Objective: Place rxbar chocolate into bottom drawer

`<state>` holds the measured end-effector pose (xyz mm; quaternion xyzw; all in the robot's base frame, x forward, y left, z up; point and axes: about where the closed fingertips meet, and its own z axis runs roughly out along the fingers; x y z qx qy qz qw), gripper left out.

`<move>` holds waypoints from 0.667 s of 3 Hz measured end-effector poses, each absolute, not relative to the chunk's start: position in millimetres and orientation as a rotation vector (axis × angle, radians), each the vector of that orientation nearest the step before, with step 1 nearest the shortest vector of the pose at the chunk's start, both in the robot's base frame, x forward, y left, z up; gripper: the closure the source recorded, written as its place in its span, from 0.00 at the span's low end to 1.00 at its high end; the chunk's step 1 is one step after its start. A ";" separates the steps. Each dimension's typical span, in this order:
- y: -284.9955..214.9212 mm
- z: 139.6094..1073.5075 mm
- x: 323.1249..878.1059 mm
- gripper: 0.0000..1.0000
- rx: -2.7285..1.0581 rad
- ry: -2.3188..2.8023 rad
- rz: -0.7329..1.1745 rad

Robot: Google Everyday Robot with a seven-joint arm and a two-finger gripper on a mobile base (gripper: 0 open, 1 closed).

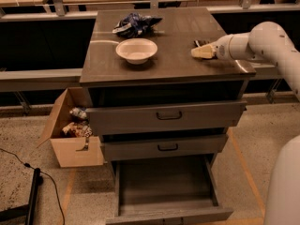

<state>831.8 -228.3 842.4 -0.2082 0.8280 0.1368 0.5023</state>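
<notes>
White bowl [136, 50] beside blue bag [135, 25]; cardboard box [77, 153].

The pincer [202, 52] hangs over the desk's [178, 68] right edge, just beside the rxbar chocolate [201, 43]. The white bowl [136, 49] and crumpled bag [135, 25] sit well apart to the left. The bottom drawer [164, 182] stands pulled out and open from above, its rear running under the middle drawer [164, 147].

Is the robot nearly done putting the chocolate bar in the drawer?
Not yet. The bottom drawer already stands open. The gripper is right beside the rxbar chocolate on the cabinet top. Lifting the bar and lowering it into the drawer are left.
</notes>
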 end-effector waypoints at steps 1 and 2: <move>-232.4 837.0 831.9 0.65 -0.495 2.018 0.336; -234.6 837.1 831.7 0.88 -0.489 2.023 0.334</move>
